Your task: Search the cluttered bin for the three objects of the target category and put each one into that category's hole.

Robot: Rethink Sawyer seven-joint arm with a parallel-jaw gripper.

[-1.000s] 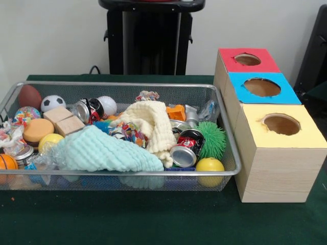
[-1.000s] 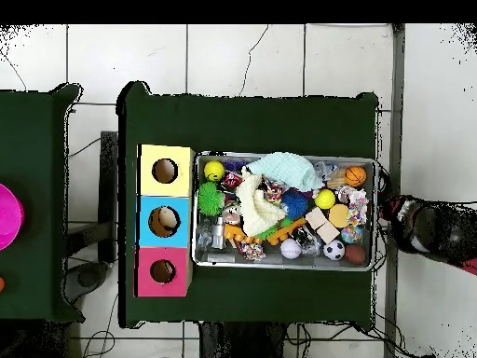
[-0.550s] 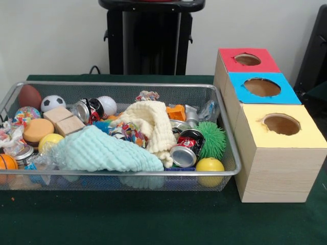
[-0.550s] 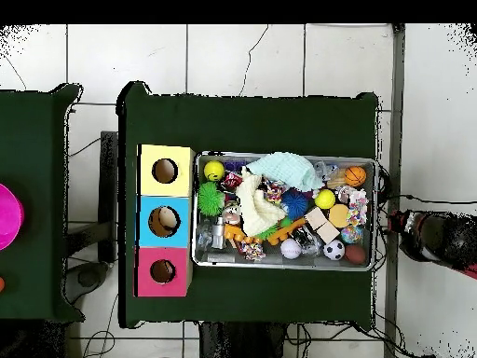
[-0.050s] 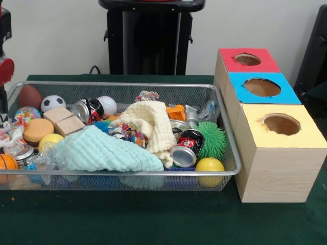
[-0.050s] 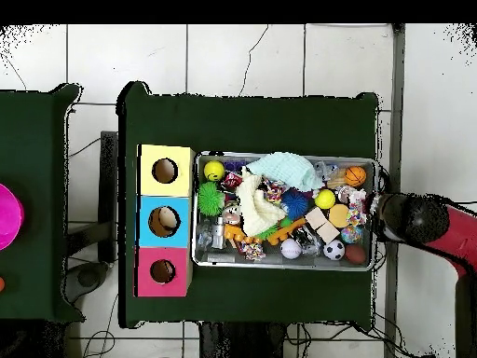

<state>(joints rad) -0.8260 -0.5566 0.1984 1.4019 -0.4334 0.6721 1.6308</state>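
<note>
A wire mesh bin (image 5: 127,173) holds a jumble: a crushed red can (image 5: 186,148), a silver can (image 5: 83,109), a yellow ball (image 5: 210,166), a green spiky ball (image 5: 212,139), a soccer ball (image 5: 52,102), wooden blocks (image 5: 64,120), a mint cloth (image 5: 102,150) and a cream cloth (image 5: 153,125). Beside it stand three boxes with round holes, topped red (image 5: 271,64), blue (image 5: 287,95) and yellow (image 5: 306,137). My gripper (image 6: 384,216) hangs over the bin's end farthest from the boxes, and shows at the left edge of the front view (image 5: 4,71).
In the overhead view the boxes (image 6: 165,221) stand left of the bin rim (image 6: 284,266) on the dark green table. A second green table with a pink bowl (image 6: 7,216) sits at the far left. The red arm (image 6: 456,238) reaches in from the right.
The arm has moved slightly by the bin's end. It now shows at the left edge of the front view. The bin's contents have not shifted.
</note>
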